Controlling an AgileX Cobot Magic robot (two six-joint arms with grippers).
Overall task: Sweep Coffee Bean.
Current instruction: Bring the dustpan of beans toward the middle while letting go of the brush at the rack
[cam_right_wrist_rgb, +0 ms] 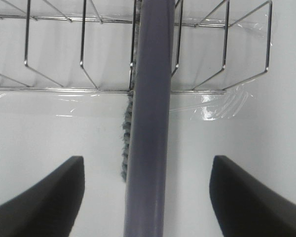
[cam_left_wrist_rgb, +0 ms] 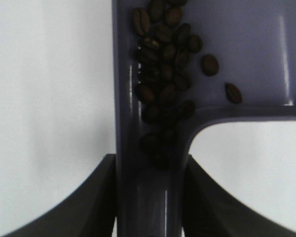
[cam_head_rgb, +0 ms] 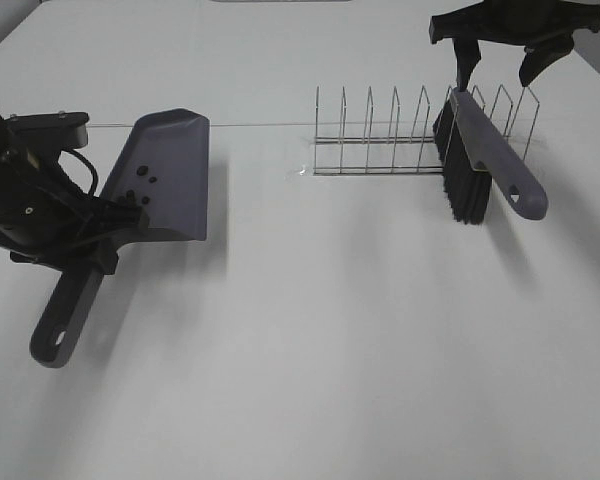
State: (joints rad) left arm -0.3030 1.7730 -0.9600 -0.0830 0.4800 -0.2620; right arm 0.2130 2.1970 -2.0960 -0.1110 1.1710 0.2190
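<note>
A grey-purple dustpan (cam_head_rgb: pixel 170 170) is held above the white table at the left. My left gripper (cam_head_rgb: pixel 105 235) is shut on the neck of its handle (cam_head_rgb: pixel 65 320). The coffee beans (cam_head_rgb: pixel 140 180) lie inside the pan. In the left wrist view they form a cluster (cam_left_wrist_rgb: pixel 165 64) in the pan's corner, running into the handle channel (cam_left_wrist_rgb: pixel 150 197). A brush with black bristles (cam_head_rgb: pixel 465 185) and a grey handle (cam_head_rgb: pixel 500 165) leans in the wire rack (cam_head_rgb: pixel 380 140) at the right. My right gripper (cam_head_rgb: pixel 500 60) is open above the brush, its fingers (cam_right_wrist_rgb: pixel 39 197) wide on either side of the handle (cam_right_wrist_rgb: pixel 148 123), not touching it.
The wire rack (cam_right_wrist_rgb: pixel 54 89) is fixed to the table with clear tape (cam_right_wrist_rgb: pixel 222 106). A thin line runs across the table behind the rack. White table surface (cam_head_rgb: pixel 330 330) spreads between the dustpan and the rack.
</note>
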